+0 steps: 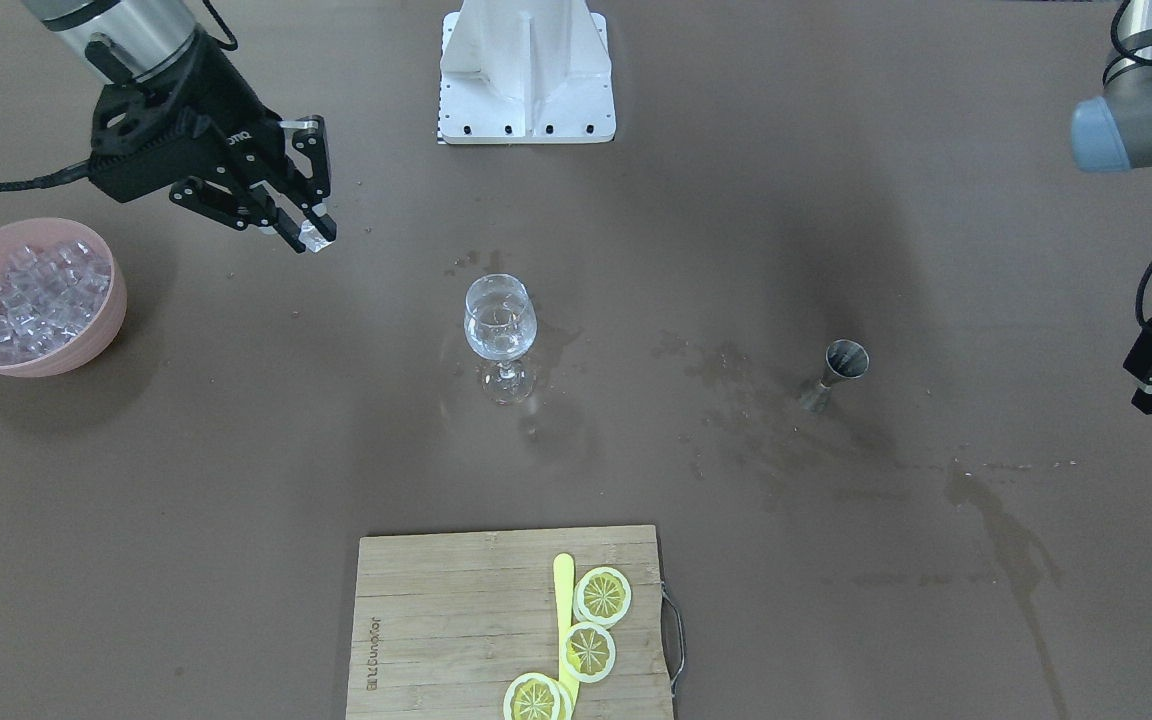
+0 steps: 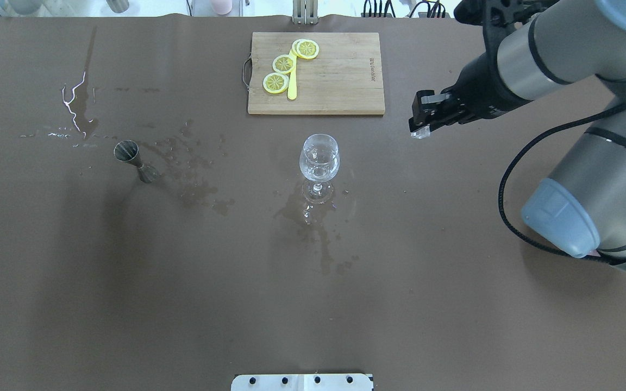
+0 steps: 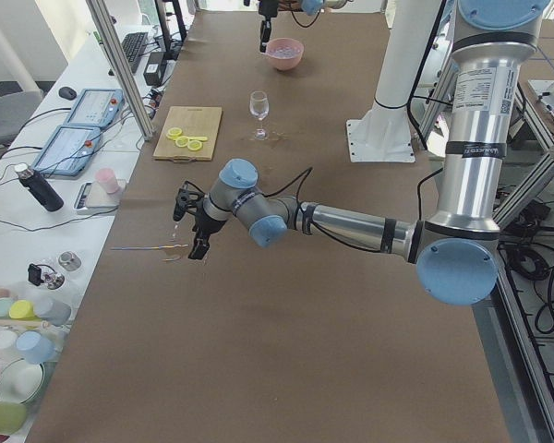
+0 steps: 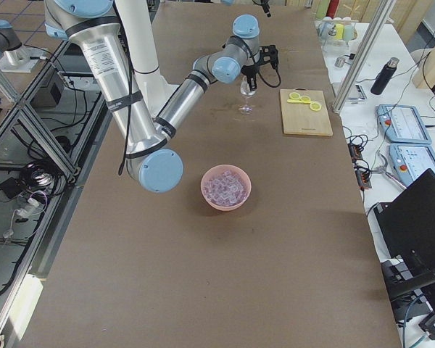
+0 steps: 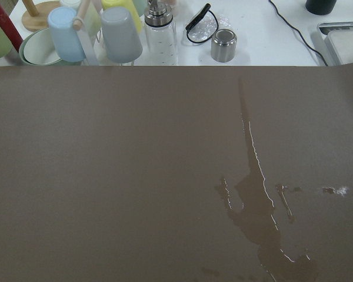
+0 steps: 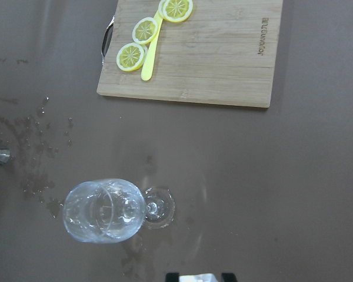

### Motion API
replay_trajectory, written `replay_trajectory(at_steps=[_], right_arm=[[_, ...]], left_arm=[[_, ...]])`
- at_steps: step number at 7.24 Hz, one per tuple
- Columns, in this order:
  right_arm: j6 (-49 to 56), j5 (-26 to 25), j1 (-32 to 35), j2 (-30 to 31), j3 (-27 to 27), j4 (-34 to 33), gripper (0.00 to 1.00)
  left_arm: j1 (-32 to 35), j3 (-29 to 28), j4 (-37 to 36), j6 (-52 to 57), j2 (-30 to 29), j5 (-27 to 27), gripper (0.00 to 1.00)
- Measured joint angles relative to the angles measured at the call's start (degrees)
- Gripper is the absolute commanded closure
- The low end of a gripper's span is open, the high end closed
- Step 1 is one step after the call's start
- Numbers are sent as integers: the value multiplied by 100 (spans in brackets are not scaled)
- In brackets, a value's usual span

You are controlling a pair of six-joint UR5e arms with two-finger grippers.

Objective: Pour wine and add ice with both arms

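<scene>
1. Board (image 1: 456, 620) sits at the near edge of the front view. It is wood, with a metal handle on the robot's left side. Three lemon slices (image 1: 603, 596) and a yellow stick (image 1: 564, 600) lie on it.
2. Desk (image 1: 236, 500) is under a brown sheet. Wet stains (image 1: 736, 390) lie between glass and jigger, with more at the glass foot. A long streak (image 1: 1011, 545) runs toward the left end. White base (image 1: 526, 70) is at the robot's edge.
3. Room: a white side desk (image 3: 14, 235) runs along the operators' side. It carries tablets (image 3: 66, 148), a black bottle (image 3: 39, 187) and coloured cups (image 3: 23, 311).
4. Glass (image 1: 500, 320) stands upright mid-desk. Wine (image 1: 500, 345) is a little clear liquid low in its bowl, hard to see.
5. Jigger (image 1: 841, 370) stands upright, well apart from the glass on the robot's left. Contents: cannot tell.
6. Pink bowl (image 1: 76, 352) is at the robot's right end, heaped with ice (image 1: 31, 295).
7. Right arm (image 1: 126, 40) is raised over bare desk between bowl and glass. Right jaws are clenched on one ice cube (image 1: 317, 234) at the fingertips.
8. Left arm (image 1: 1146, 110) is raised over the left end, near the streak. Left jaws are empty but only partly in view, so I cannot tell whether they are released or clenched.
</scene>
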State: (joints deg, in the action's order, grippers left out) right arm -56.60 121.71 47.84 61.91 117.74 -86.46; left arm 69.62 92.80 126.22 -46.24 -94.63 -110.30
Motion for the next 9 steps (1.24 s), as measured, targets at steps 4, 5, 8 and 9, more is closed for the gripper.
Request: replay_trajectory(at_steps=[4, 5, 8, 9], right_arm=[[-412, -797, -591, -666, -547, 165, 100], [-588, -877, -664, -802, -832, 455, 100], [-925, -1324, -940, -1043, -1330, 1000, 100], [-946, -1369, -990, -1105, -1410, 1028, 100]], left_arm=[[673, -72, -1501, 1023, -317, -1283, 2], [857, -67, -2045, 1820, -446, -1326, 2], [1078, -53, -2850, 2608, -672, -1358, 2], [1084, -52, -2879, 2631, -683, -1356, 2]])
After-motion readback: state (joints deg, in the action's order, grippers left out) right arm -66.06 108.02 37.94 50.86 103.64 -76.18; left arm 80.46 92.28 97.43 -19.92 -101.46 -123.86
